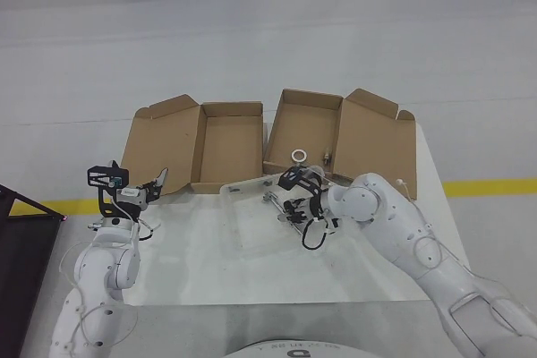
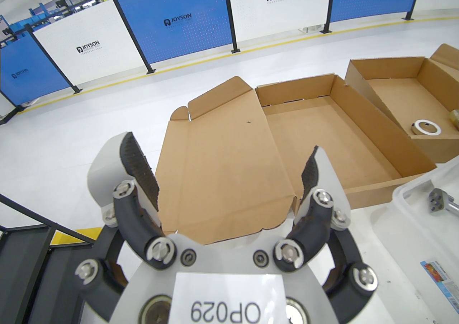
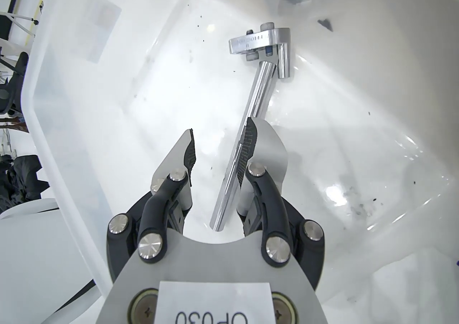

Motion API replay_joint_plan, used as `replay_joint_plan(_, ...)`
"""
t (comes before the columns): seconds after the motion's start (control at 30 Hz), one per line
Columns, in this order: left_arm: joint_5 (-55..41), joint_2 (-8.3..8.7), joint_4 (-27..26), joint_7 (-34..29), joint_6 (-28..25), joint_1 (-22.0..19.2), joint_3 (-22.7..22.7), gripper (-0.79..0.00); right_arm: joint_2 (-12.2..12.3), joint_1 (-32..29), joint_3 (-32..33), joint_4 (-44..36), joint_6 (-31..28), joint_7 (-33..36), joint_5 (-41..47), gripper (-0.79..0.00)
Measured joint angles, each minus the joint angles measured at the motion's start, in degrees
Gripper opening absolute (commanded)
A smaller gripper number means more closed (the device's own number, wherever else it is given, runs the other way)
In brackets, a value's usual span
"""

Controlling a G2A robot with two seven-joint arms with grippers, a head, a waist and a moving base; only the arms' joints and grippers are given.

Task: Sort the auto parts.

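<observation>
Right gripper [image 3: 218, 128] is down inside the clear plastic bin [image 3: 53, 124] at mid-table, jaws apart and straddling a chrome rod part [image 3: 263, 81] that lies flat on the bin floor. One finger pad [image 3: 247, 146] is right against the rod's shaft and the other pad stands off it with a visible gap, so no grasp. The rod's block-shaped head with small bolts points away from the gripper, toward the bin's far wall, and its plain end sits between the finger bases. Left gripper [image 2: 222, 146] is released, jaws wide and nothing between them. It hangs near the left table edge, just in front of the outer flap of the left cardboard box [image 2: 322, 132]. That box is open, flaps folded out, on the far side of the white table [image 1: 206, 277]. Right cardboard box [image 2: 394, 96] sits just beside it, also open, with a metal ring [image 2: 426, 127] lying flat on its floor and a small part [image 1: 327, 158] near the ring, too small to identify. The bin sits just in front of both boxes, close to where they meet.
</observation>
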Motion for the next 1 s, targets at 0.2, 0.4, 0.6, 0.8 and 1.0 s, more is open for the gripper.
replay_joint_plan(0.2,0.0,0.0,0.0,0.0,0.0,0.0,0.0,0.0,0.3,-0.7,-0.2,-1.3,2.1,-1.9,-4.7,-0.502)
replay_joint_plan(0.4,0.0,0.0,0.0,0.0,0.0,0.0,0.0,0.0,0.2,-1.2,-2.1,-3.3,3.9,-2.9,-10.6,-0.514)
replay_joint_plan(0.6,0.0,0.0,0.0,0.0,0.0,0.0,0.0,0.0,-0.3,-1.1,-4.8,-4.2,6.7,-3.9,-16.4,-0.526)
replay_joint_plan(0.8,0.0,0.0,0.0,0.0,0.0,0.0,0.0,0.0,-1.0,-0.3,-6.8,-3.4,8.4,-3.8,-18.3,-0.668)
replay_joint_plan(1.0,0.0,0.0,0.0,0.0,0.0,0.0,0.0,0.0,-1.1,0.0,-5.8,-3.8,4.8,-3.5,-13.2,-0.785)
